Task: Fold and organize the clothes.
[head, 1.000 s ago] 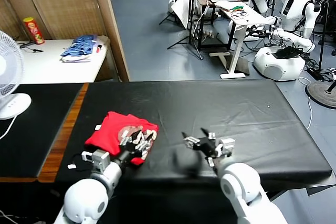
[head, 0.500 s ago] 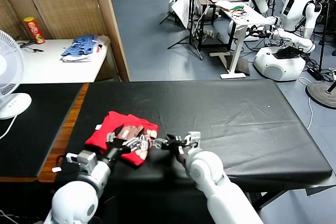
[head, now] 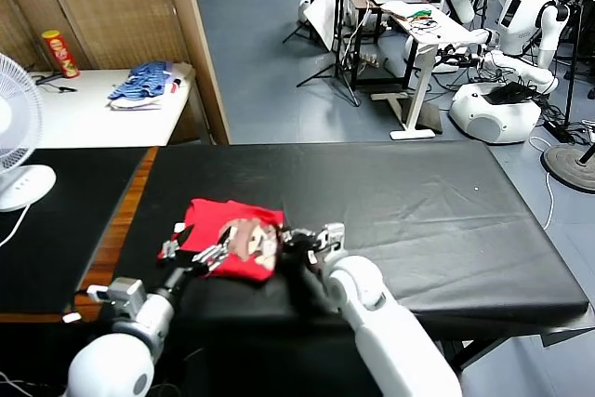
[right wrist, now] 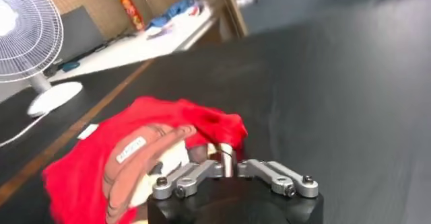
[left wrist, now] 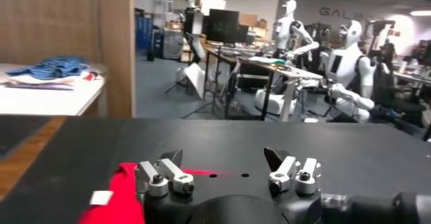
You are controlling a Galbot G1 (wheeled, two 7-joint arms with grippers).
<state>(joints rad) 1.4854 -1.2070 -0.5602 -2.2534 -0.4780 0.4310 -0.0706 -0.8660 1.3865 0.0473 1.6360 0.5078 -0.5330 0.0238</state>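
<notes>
Red T-shirt, bunched near the bench's front-left corner, is pinched at its edge by the right end effector; left end effector is spread wide. Only one layer might get dragged, so the fold could be undone

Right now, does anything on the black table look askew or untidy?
Yes: the red T-shirt lies in a rumpled, uneven bundle, print up, not squared. The right gripper is shut at its edge; the left gripper is open.
</notes>
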